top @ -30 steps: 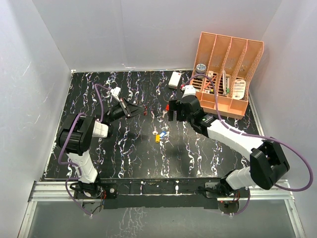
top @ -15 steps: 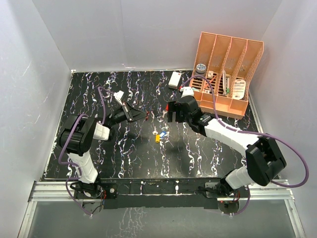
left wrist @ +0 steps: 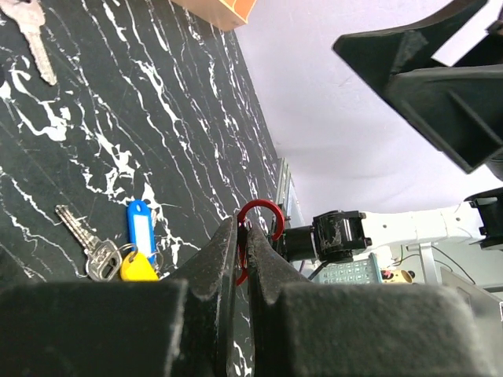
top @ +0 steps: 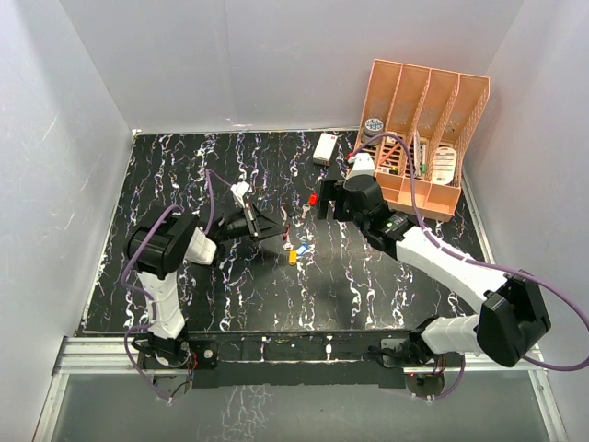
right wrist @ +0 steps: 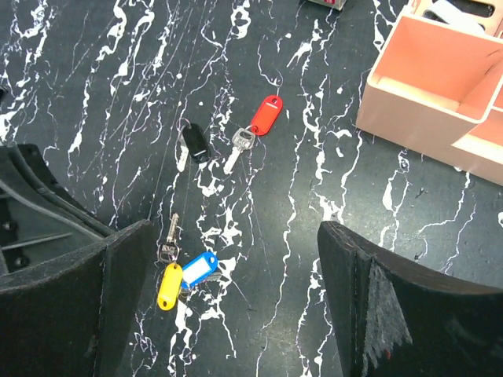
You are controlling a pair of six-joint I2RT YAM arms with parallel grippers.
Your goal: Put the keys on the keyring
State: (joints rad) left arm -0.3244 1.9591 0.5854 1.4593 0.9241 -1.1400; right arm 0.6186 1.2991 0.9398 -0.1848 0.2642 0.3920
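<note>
Top view: left tool (top: 266, 226) is clenched mid-table, tips aimed at the yellow and blue keys (top: 294, 251) just beside it, toward the near right. Right tool (top: 324, 204) is spread wide by the red key (top: 313, 198).
Left wrist: keyring (left wrist: 258, 203) is pinched in the shut jaws, its loop protruding forward along the fingers.
Right wrist: the red key lies ahead of the released tool, long axis diagonal. The right arm is judged nearer to it.

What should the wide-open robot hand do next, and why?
Probably lower the open right gripper onto the silver key with the red plastic tag and pinch it. The left gripper clamps the thin red keyring loop, but no key is held yet.
</note>
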